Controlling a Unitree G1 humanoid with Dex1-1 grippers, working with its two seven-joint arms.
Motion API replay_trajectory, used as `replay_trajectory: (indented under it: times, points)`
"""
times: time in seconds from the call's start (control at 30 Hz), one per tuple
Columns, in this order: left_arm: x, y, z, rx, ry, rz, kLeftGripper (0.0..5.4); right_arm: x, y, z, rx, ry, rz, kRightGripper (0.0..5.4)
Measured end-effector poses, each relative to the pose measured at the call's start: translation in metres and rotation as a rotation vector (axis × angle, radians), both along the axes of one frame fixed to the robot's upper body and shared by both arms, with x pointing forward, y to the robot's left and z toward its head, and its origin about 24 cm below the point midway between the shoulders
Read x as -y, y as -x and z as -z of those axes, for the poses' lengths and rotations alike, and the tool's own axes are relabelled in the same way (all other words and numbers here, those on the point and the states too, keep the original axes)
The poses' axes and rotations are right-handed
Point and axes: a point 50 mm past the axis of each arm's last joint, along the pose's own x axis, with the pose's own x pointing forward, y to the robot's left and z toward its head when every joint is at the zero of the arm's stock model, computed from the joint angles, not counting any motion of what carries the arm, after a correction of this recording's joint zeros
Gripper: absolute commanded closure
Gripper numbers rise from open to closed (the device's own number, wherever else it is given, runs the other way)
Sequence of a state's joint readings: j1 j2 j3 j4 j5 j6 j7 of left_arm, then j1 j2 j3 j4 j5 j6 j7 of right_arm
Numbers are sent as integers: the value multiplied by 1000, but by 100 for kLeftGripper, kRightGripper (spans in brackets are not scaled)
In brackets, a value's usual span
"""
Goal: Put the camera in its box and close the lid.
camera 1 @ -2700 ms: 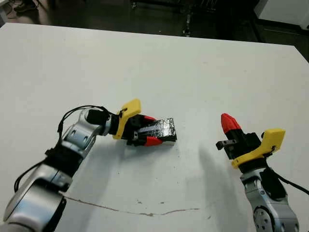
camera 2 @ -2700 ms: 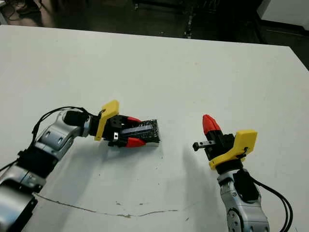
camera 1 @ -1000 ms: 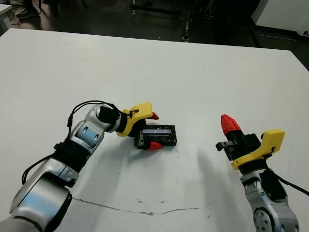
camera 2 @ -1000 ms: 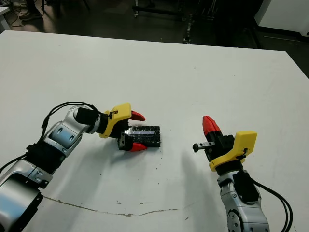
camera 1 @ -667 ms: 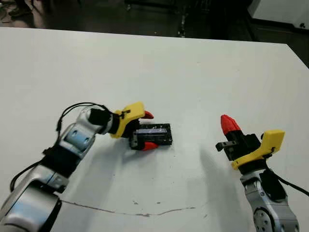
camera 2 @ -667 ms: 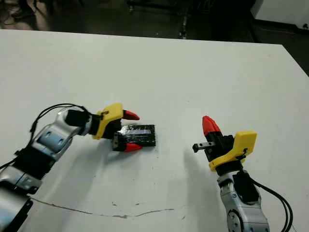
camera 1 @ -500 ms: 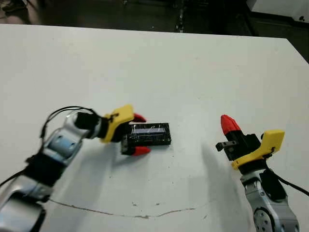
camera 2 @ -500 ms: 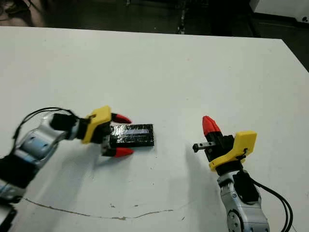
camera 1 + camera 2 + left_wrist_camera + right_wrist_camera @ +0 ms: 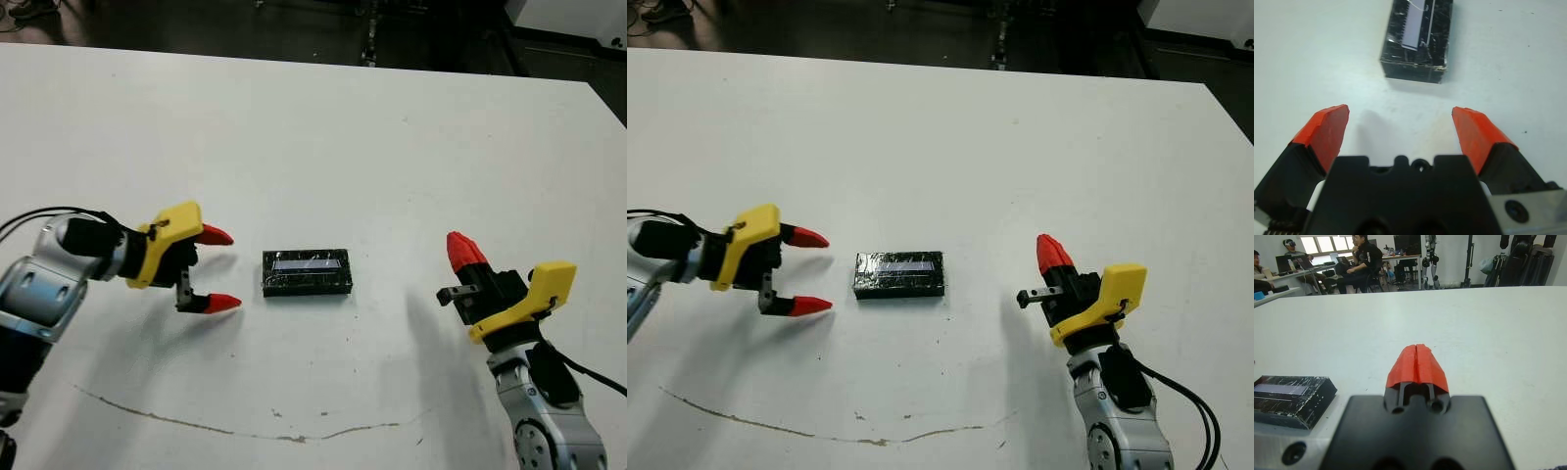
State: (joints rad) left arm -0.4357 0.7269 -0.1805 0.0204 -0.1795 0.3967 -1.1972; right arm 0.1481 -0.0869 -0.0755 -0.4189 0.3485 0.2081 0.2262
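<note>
Head stereo pair looks down over the table point(image 9: 323, 117); both wrist cameras, low, share the lid point(image 9: 1418, 36).

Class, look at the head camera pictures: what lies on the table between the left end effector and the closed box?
Nothing: only bare table separates the left end effector from the closed box, as the left eye view shows.

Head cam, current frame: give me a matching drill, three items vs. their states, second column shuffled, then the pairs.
Items:
1. left gripper
2. right gripper
3. closed box

States:
A. lies flat on the table, nothing touching it
B. fingers spread wide, nothing between them
C. fingers pressed together, pointing away from the robot

Pairs: 1-B, 2-C, 3-A
</note>
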Motion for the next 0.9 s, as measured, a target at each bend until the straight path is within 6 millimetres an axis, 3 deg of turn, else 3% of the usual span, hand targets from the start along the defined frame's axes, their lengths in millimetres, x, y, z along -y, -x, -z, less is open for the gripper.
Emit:
replay_trajectory:
  times: [0.27, 0.4, 0.5, 0.63, 0.9]
  points:
    - [-21, -7, -40, 134, 100, -180, 10, 0, 0, 0, 2, 0, -2, 540]
    - [-5, -8, -58, 295, 372, -343, 59, -1, -1, -1, 4, -2, -5, 540]
    - [20, -4, -41, 283, 590, -430, 106, -1, -1, -1, 5, -2, -5, 540]
    - [49, 5, -31, 254, 754, -451, 166, -1, -1, -1, 4, -1, -6, 540]
    - [97, 20, -4, 107, 771, -432, 287, -1, -1, -1, 2, -2, -7, 540]
